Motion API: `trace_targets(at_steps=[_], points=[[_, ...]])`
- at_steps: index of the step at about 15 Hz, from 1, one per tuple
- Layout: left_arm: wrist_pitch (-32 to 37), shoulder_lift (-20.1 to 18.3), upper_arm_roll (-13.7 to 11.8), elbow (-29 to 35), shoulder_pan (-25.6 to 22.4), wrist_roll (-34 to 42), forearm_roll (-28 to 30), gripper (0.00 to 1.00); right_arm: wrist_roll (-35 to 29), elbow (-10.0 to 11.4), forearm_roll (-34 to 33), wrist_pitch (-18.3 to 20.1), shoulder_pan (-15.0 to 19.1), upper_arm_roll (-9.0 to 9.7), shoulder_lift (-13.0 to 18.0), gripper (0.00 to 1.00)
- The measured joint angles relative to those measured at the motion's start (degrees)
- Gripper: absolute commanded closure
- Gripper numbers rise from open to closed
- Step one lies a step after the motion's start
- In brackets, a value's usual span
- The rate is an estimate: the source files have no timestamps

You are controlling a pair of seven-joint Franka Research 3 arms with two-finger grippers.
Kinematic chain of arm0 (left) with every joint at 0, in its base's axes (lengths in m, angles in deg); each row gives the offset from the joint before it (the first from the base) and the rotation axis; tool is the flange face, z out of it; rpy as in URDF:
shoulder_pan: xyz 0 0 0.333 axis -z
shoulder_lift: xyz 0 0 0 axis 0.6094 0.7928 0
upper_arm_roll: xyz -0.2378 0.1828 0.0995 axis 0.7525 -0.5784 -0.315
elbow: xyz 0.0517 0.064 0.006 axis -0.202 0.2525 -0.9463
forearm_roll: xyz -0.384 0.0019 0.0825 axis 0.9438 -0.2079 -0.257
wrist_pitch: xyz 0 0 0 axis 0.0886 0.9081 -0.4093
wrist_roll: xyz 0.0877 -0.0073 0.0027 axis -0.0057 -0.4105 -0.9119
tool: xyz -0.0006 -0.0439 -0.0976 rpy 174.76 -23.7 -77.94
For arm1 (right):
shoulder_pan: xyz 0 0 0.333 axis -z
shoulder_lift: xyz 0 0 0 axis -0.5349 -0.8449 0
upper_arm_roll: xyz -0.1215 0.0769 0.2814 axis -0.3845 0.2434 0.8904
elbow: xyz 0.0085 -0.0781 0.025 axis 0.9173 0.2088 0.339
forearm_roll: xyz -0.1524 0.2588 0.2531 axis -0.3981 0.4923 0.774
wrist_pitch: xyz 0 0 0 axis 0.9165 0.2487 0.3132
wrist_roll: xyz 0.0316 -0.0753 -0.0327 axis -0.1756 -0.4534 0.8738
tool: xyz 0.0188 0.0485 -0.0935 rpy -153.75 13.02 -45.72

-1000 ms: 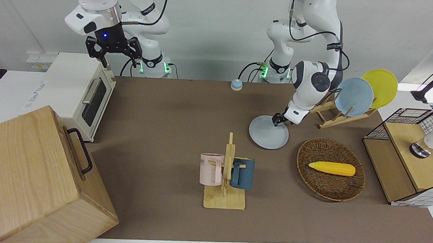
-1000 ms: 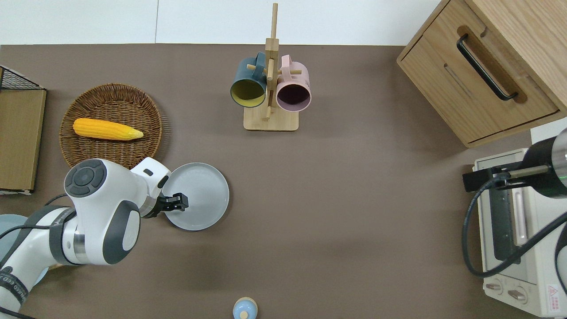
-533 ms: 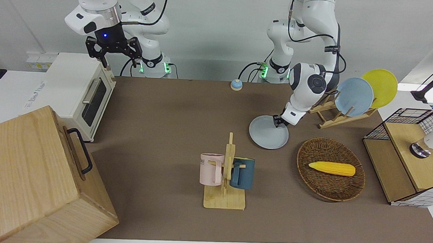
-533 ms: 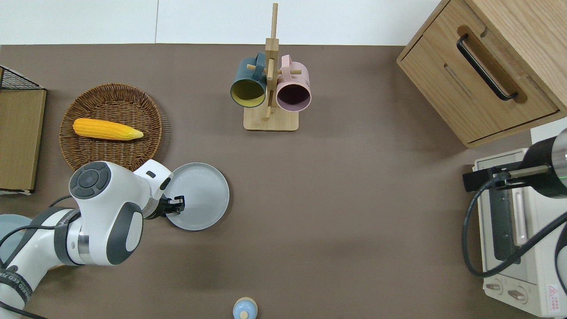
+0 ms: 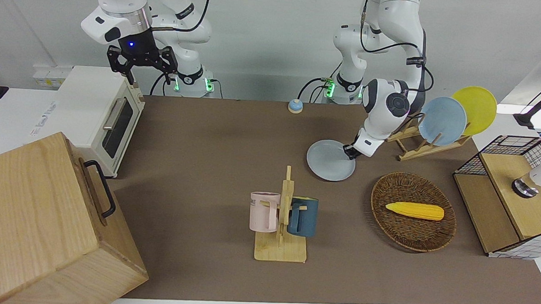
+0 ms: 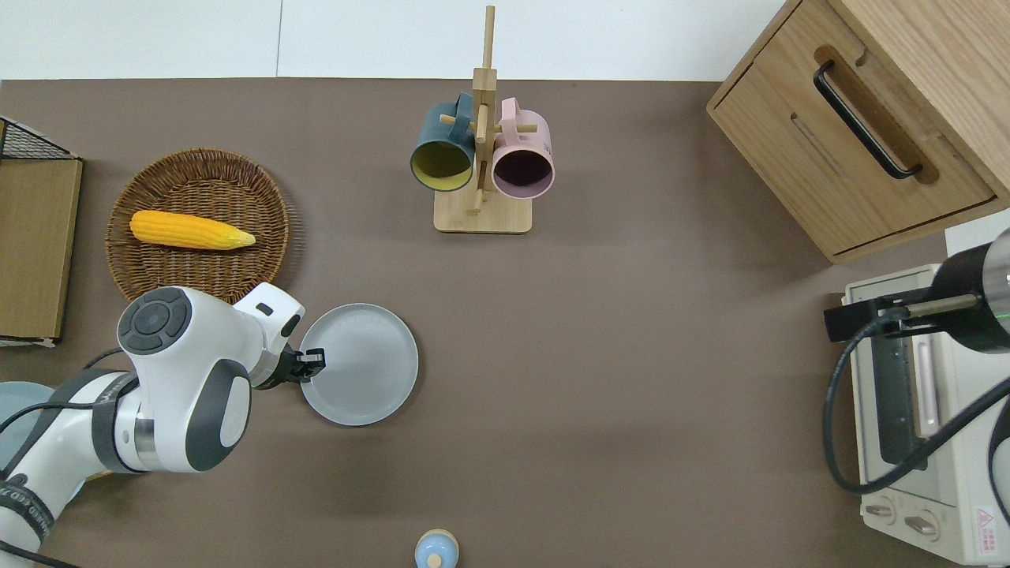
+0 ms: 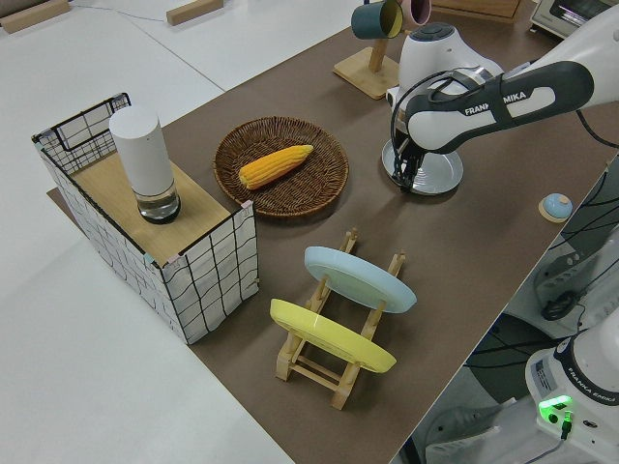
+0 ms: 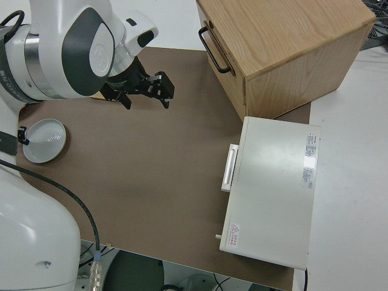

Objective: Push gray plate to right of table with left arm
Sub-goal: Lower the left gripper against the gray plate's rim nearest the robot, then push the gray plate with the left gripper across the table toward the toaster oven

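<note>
The gray plate (image 6: 371,371) lies flat on the brown table (image 6: 615,355), between the wicker basket and the mug rack and nearer to the robots than both. It also shows in the front view (image 5: 327,161), the left side view (image 7: 437,176) and the right side view (image 8: 43,140). My left gripper (image 6: 317,360) is shut on the plate's rim, tips down, on the side toward the left arm's end; it also shows in the front view (image 5: 349,151). My right gripper (image 5: 148,76) is open and parked.
A wicker basket (image 6: 158,260) with a corn cob (image 6: 189,229) is close to the plate. A mug rack (image 6: 481,173) stands farther out. A wooden cabinet (image 6: 868,118) and toaster oven (image 6: 915,410) fill the right arm's end. A dish rack (image 5: 435,141) holds sky-blue and yellow plates.
The gray plate has slid a little toward the right arm's end and nearer to the robots. The left gripper closed on the plate's rim. The right arm has not moved.
</note>
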Motion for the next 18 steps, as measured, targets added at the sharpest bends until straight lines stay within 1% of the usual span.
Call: trace_targets(at_steps=[4, 8, 10, 13, 14, 17, 18], points=[[0.06, -0.27, 0.07, 0.01, 0.01, 0.00, 0.33, 1.00, 0.00, 0.00, 0.00, 0.00, 0.00, 0.00, 0.00, 0.005], [-0.01, -0.26, 0.45, 0.01, 0.10, -0.17, 3.28, 1.00, 0.00, 0.00, 0.00, 0.00, 0.00, 0.00, 0.00, 0.005], [-0.04, -0.24, 1.28, 0.01, 0.36, -0.61, 4.37, 1.00, 0.00, 0.00, 0.00, 0.00, 0.00, 0.00, 0.00, 0.005], [-0.95, -0.16, 4.01, 0.02, 1.10, -3.69, 5.68, 1.00, 0.00, 0.00, 0.00, 0.00, 0.00, 0.00, 0.00, 0.005], [-1.78, -0.10, 5.85, 0.03, 1.56, -6.39, 5.80, 1.00, 0.00, 0.00, 0.00, 0.00, 0.00, 0.00, 0.00, 0.005], [-3.54, 0.20, 10.07, 0.04, 1.77, -12.10, 5.97, 1.00, 0.00, 0.00, 0.00, 0.00, 0.00, 0.00, 0.00, 0.005], [-4.61, 0.46, 12.29, 0.05, 1.93, -15.13, 6.04, 1.00, 0.00, 0.00, 0.00, 0.00, 0.00, 0.00, 0.00, 0.005]])
